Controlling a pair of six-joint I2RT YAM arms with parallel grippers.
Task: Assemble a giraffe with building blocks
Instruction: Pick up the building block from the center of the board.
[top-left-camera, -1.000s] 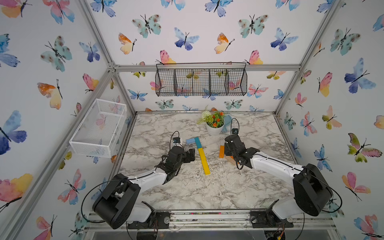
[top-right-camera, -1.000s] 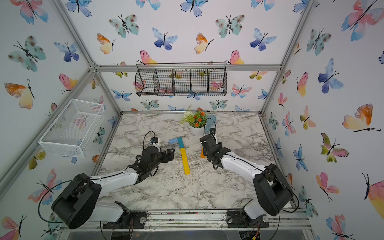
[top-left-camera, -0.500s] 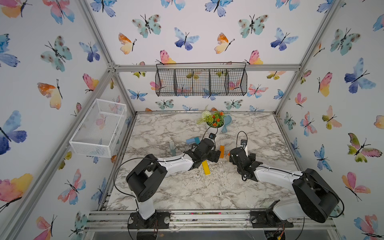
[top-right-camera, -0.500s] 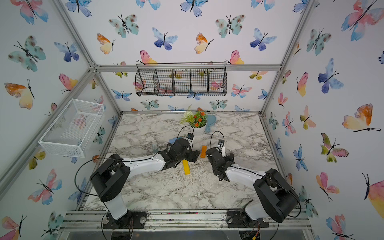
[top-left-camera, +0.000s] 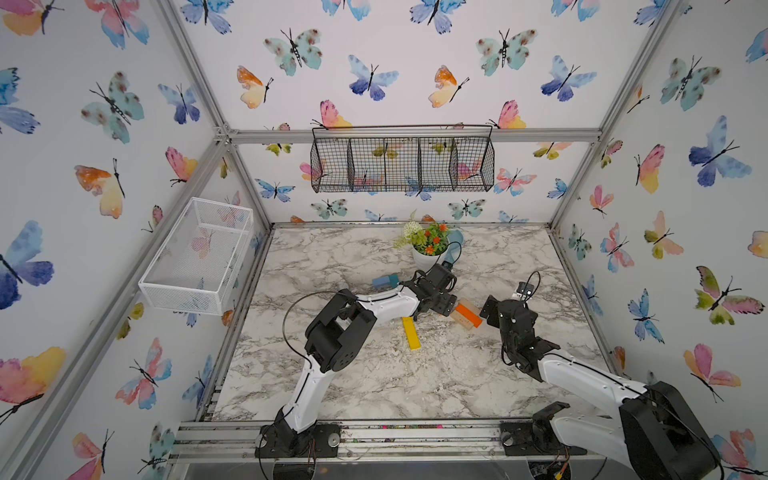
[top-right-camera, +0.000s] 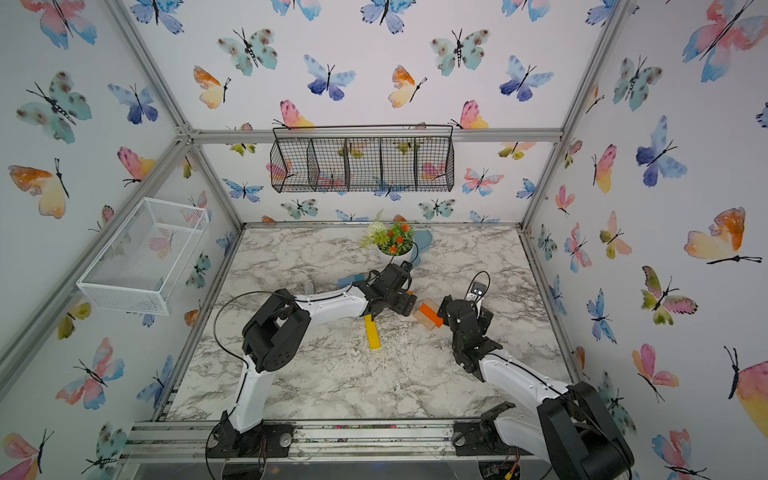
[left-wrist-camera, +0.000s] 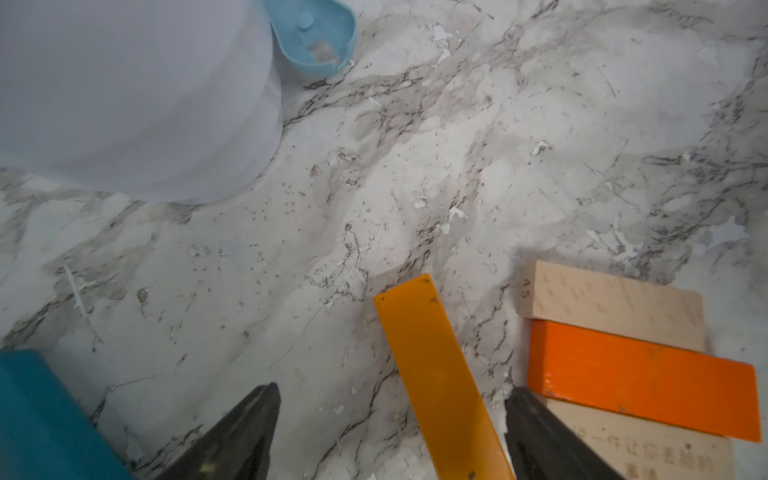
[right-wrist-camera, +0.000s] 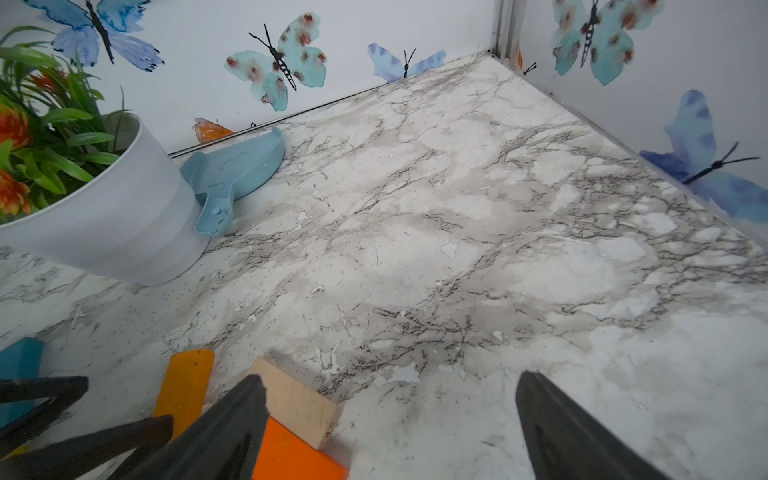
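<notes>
The giraffe's neck lies partly under my left arm: light-blue bar (top-left-camera: 379, 282), teal bar (top-left-camera: 394, 279) and the end of a yellow bar (top-left-camera: 411, 332) show. My left gripper (left-wrist-camera: 390, 415) (top-left-camera: 441, 302) is open and straddles an amber bar (left-wrist-camera: 436, 374) lying flat, nearer one finger, unpinched. Beside it an orange bar (left-wrist-camera: 640, 378) (top-left-camera: 467, 313) rests on two plain-wood bars (left-wrist-camera: 611, 303). My right gripper (right-wrist-camera: 390, 415) (top-left-camera: 486, 309) is open over bare marble, one of its fingers (right-wrist-camera: 232, 415) overlapping that stack's edge.
A white pot of flowers (top-left-camera: 426, 253) and a pale-blue dustpan (right-wrist-camera: 237, 174) stand just behind the blocks. A black wire basket (top-left-camera: 402, 164) hangs on the back wall and a white mesh basket (top-left-camera: 199, 253) on the left wall.
My left arm has swung across the neck from its left side to the amber bar. My right gripper has opened and drawn back to the right, uncovering the orange bar on the wood bars.
</notes>
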